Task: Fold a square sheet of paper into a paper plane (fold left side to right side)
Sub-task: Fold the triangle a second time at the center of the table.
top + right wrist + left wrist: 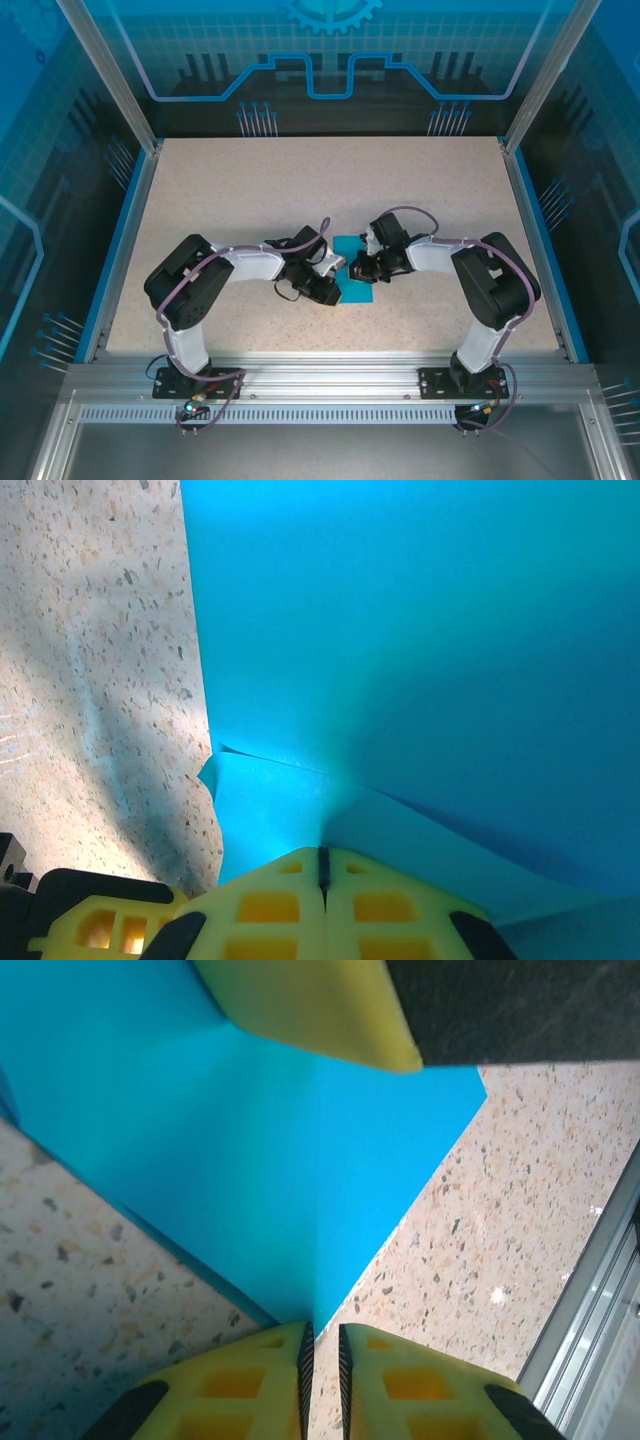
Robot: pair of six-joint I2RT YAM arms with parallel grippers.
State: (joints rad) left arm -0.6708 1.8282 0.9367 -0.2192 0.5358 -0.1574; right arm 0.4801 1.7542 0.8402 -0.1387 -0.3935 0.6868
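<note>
Starting on the left: the left arm (215,275) reaches in from its base toward the middle of the speckled tabletop (250,190). The left gripper (325,1355) sits low near the centre. Its yellow fingers (250,1380) are almost together, with just a thin slit between them. In the left wrist view, one pointed corner of the square sheet of paper (260,1180) runs straight down to that slit. Honestly I can't tell whether the corner is pinched or just sitting at the mouth.

The bright blue sheet is in the middle of the tabletop, between the two wrists and mostly covered by them from above. Only bits show there, one near the front edge (358,294). A crease line runs up from the corner at the left gripper. The long edge on the left side of that view looks slightly lifted, with a shadow under it.

On to the right: the right gripper (322,865) is clenched tight, fingertips touching. A raised flap of the sheet (300,800) curls up off the flat layer and goes right into the closed tips, so it's grasping the paper. One yellow finger (310,1010) of that gripper also shows in the left wrist view, over the far part of the sheet. The right arm (490,285) bends back to its base at the near edge.
</note>
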